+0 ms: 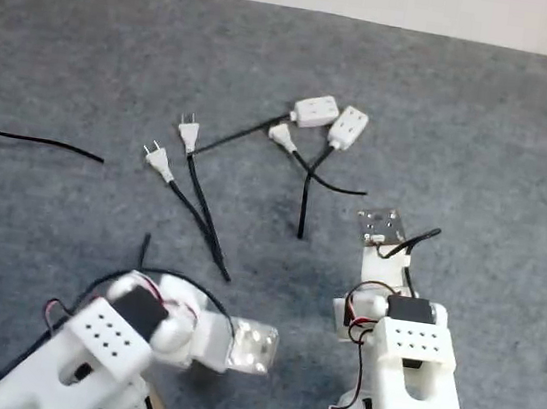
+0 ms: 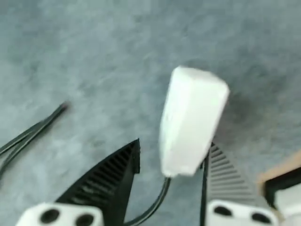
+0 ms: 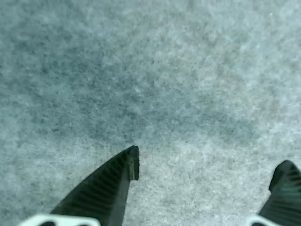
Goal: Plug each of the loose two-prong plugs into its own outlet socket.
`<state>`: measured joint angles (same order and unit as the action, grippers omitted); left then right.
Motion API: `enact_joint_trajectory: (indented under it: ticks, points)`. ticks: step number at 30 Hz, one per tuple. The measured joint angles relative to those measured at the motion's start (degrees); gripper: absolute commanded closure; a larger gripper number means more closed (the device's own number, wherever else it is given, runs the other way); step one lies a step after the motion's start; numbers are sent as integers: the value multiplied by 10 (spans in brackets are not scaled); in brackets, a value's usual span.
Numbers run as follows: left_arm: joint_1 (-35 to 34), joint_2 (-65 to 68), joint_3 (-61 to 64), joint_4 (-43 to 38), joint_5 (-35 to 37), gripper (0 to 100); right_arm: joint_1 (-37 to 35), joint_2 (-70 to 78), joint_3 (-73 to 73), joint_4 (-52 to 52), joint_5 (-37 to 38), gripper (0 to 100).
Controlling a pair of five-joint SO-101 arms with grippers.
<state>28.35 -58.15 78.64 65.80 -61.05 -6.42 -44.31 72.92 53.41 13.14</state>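
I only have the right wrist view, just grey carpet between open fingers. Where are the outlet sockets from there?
Observer: The high view shows two white outlet sockets side by side, ahead of the right gripper and slightly toward the left arm's side.
Operator: And the loose plugs?
Observer: Two loose plugs on black cables lie farther to that side, prongs pointing away from the arms.
Operator: What about the left arm?
Observer: The left wrist view shows a white block on a black cable right at the left gripper.
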Motion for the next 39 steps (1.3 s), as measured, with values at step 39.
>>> enact_joint_trajectory:
  ticks: [39]
  points:
    - [92, 0, -98, 121, 149, 805, 0, 0, 0, 0, 0, 584]
